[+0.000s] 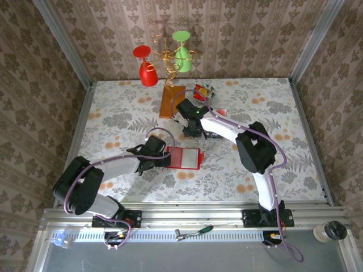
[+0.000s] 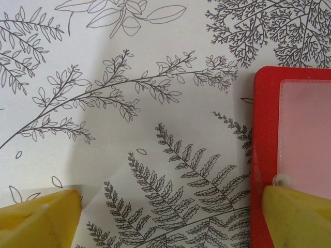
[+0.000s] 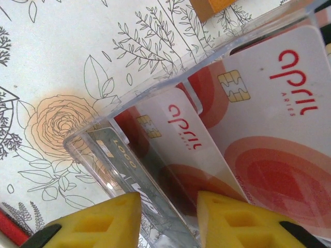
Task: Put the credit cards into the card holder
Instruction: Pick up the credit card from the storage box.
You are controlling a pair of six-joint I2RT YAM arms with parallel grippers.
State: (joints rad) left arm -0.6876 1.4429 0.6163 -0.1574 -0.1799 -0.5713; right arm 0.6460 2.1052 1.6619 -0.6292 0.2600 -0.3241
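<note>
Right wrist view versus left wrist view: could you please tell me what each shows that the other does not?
Right wrist, not left: credit cards standing in a clear rack, the right claw at its corner. Left wrist, not right: the card holder with its pale pink pocket, the left claw wide open at its edge. Both: yellow fingers, floral tablecloth.

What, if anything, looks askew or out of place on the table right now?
The credit cards lean at different angles inside a clear plastic box, not stacked squarely. A crinkled wrapper lies loose near the wooden slab. The card holder lies flat, nothing odd.
</note>
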